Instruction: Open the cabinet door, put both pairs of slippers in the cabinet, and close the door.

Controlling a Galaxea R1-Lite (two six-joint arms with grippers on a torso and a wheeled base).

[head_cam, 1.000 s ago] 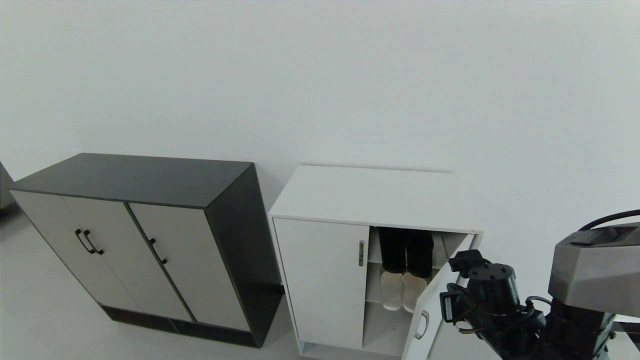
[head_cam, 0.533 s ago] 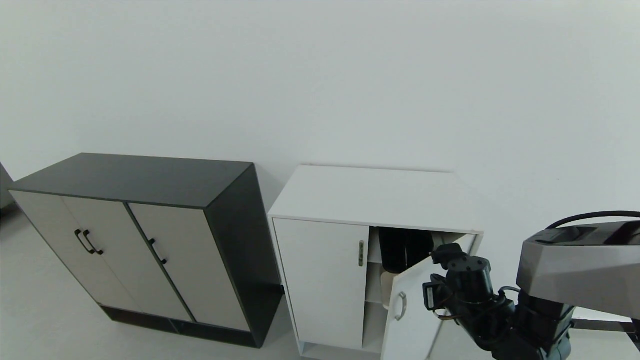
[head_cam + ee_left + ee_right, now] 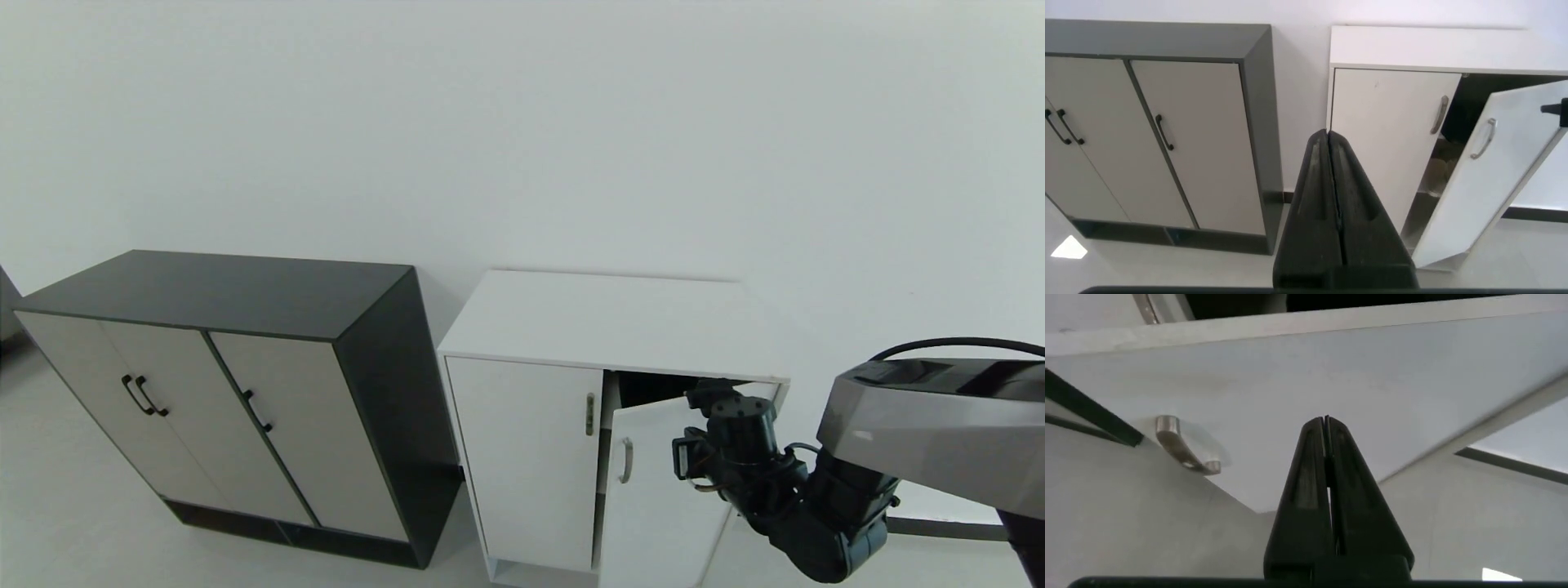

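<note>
Leftmost, a dark cabinet (image 3: 220, 290) with grey doors stands just beside a white cabinet (image 3: 604, 314). The white cabinet's right door (image 3: 653, 506) hangs slightly ajar. The right gripper (image 3: 1327, 425), fingers pressed together, sits at that door's outer face near its top; contact is unclear. The left gripper (image 3: 1328, 143), likewise pressed together, hangs well apart, facing both cabinets. A small curved handle (image 3: 626, 460) sits on the door
</note>
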